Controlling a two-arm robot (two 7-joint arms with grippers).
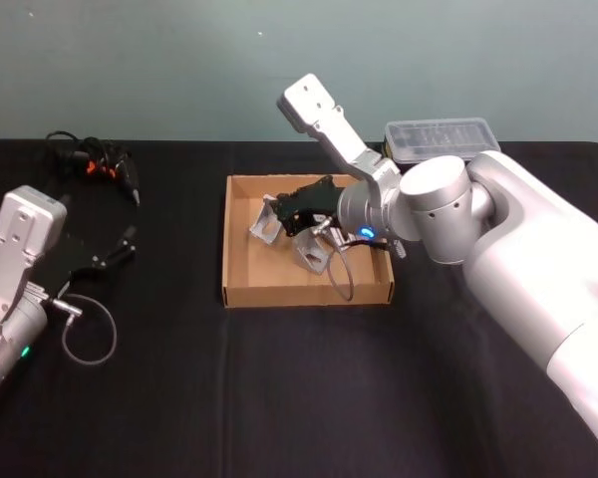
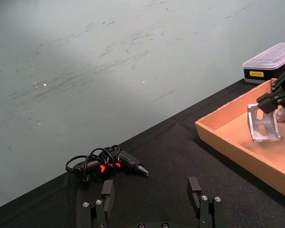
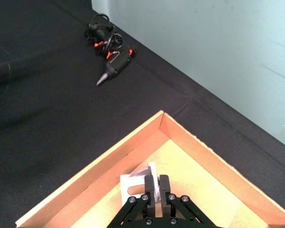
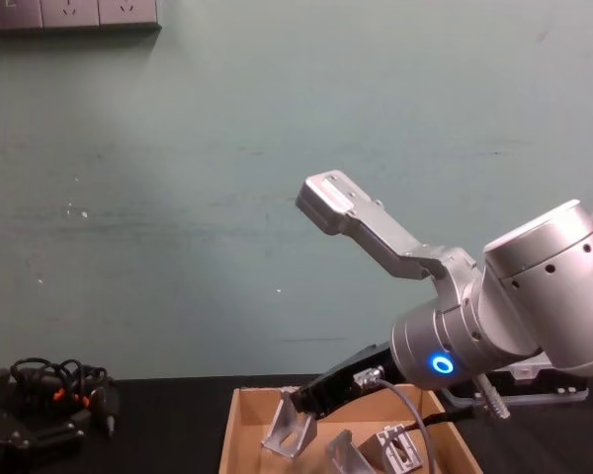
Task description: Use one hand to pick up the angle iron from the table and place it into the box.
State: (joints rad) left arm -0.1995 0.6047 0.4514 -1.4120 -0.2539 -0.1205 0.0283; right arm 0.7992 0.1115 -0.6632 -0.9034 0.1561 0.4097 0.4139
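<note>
Angle iron (image 1: 266,221) inside the tan cardboard box (image 1: 241,295), at its left end, tilted just above the box floor, clamped between narrow jaws of the right gripper (image 1: 282,211). Seen likewise from the right wrist (image 3: 141,184), fingers (image 3: 150,190) pinching its upright flange. Two more angle irons (image 4: 368,450) lying further right in the box. Left gripper (image 1: 123,246) parked over the black table (image 1: 179,398) at left, jaws spread wide, nothing between. Glue gun (image 1: 105,167) with coiled cord at far left; clear-lidded organiser case (image 1: 441,137) behind the box.

Open black table (image 1: 179,398) surrounds the box (image 1: 241,295); glue gun (image 1: 108,169) and plastic case (image 1: 441,137) obstruct the back.
</note>
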